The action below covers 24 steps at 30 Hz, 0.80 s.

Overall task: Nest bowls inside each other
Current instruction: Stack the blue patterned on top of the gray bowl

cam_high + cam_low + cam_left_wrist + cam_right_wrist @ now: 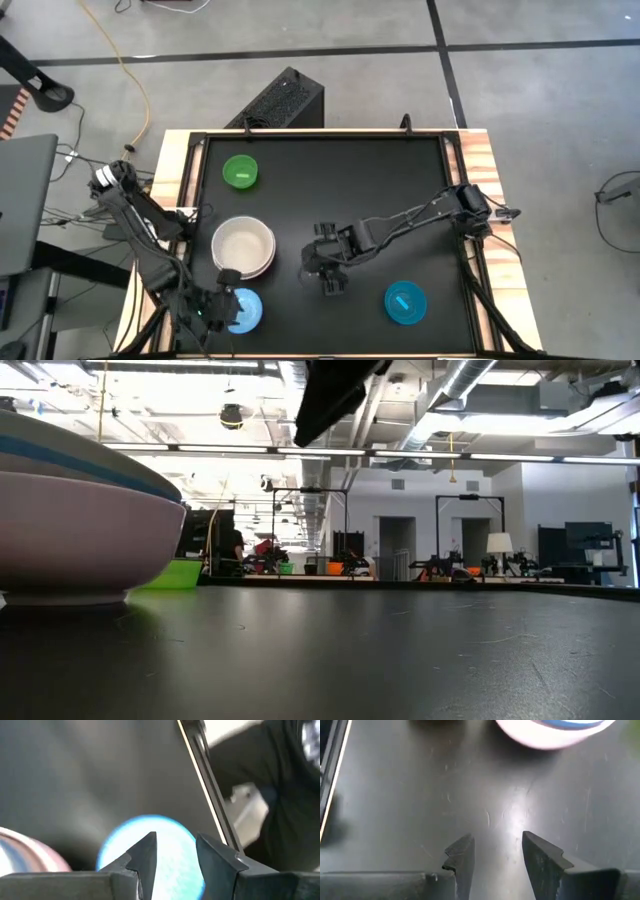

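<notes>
Several bowls sit nested in a stack (243,247) left of the table's middle: a pink one outermost (80,535), a blue rim above it, a pale one innermost. A green bowl (240,171) stands at the far left, also seen in the low view (176,573). A teal bowl (405,302) stands near the front right. A light blue bowl (245,310) stands at the front left. My left gripper (228,296) hangs open above it (160,845), touching nothing. My right gripper (330,284) is open over bare table, right of the stack (555,730).
The black tabletop (400,200) is bare between the stack and the teal bowl and across the far right. A raised frame (465,250) runs along the table's sides. A dark box (280,100) stands on the floor beyond the far edge.
</notes>
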Available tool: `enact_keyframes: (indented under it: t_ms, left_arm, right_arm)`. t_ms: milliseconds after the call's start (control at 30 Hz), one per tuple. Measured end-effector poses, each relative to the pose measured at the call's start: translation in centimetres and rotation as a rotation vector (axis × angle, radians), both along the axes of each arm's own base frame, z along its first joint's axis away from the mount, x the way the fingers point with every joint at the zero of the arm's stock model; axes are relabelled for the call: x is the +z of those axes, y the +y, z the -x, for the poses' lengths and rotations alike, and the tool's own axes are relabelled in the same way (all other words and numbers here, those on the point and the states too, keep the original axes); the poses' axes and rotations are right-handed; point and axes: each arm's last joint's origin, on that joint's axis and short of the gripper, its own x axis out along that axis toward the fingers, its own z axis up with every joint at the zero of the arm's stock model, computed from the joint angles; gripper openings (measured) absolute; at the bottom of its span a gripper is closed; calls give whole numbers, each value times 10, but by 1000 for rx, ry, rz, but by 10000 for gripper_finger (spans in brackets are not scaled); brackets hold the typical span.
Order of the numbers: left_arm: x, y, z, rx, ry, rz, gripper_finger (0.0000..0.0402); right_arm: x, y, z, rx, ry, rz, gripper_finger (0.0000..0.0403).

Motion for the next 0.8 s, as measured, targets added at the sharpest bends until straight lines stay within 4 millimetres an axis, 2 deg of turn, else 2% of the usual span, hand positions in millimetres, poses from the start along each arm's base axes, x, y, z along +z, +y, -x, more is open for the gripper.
enact_keyframes:
  t_ms: [100, 267, 800]
  left_arm:
    - [-12, -8, -1, -26, 79, 15, 125]
    - [-31, -20, -1, -39, 184, 14, 125]
    - [-84, -40, -5, -37, 378, -69, 125]
  right_arm:
    - [2, 7, 0, 6, -36, 5, 178]
    - [4, 7, -3, -16, -68, -19, 178]
    - [7, -3, -11, -64, -119, -47, 178]
